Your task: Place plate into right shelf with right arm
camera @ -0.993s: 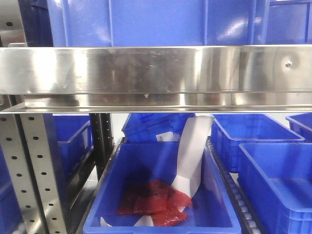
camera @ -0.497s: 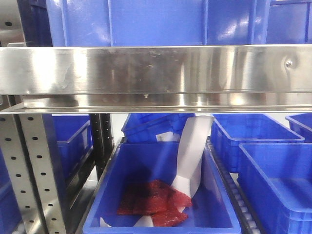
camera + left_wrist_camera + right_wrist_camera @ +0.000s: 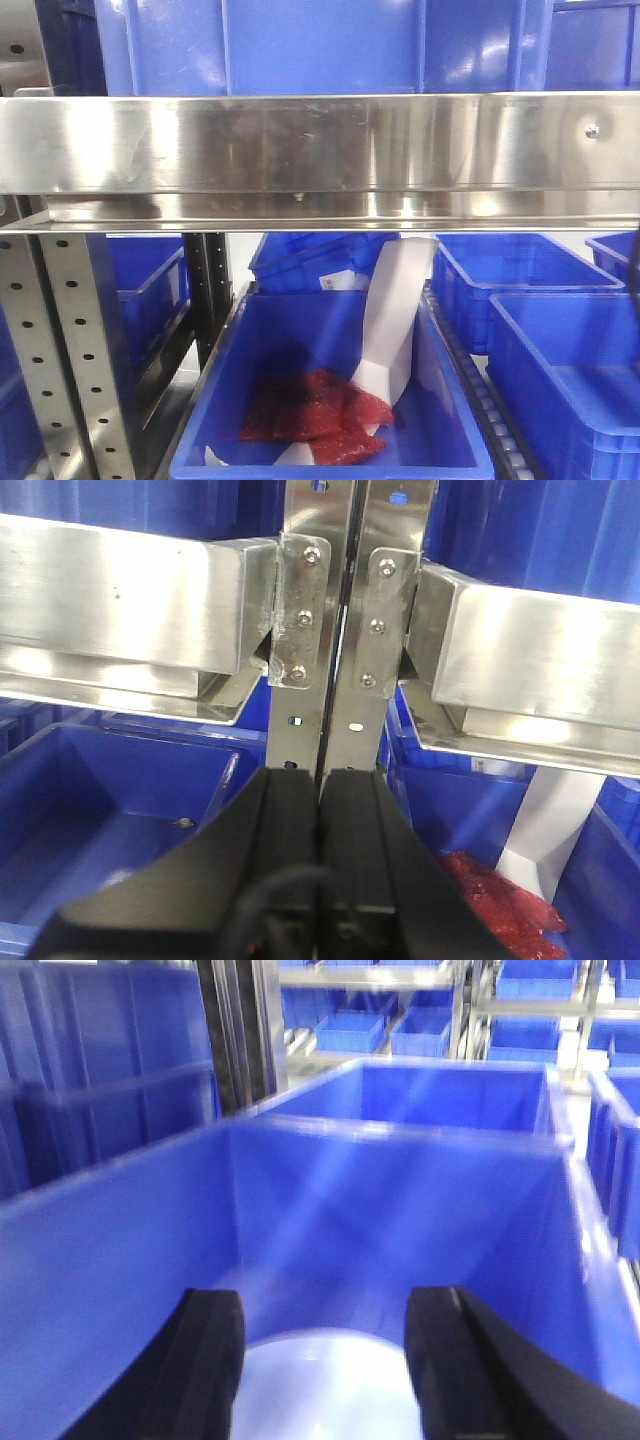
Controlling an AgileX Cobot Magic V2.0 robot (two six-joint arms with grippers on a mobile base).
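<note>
Plate [image 3: 325, 1390] blurred, cut off below

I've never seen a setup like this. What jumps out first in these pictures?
Blue plastic crates fill almost every view, stacked on a shiny steel shelf whose broad front rail crosses the front view. In the crate just below that rail lie a red bag and a curled white paper strip. In the right wrist view, a white plate lies at the bottom of another blue crate, between the fingers of the open right end effector.
</note>
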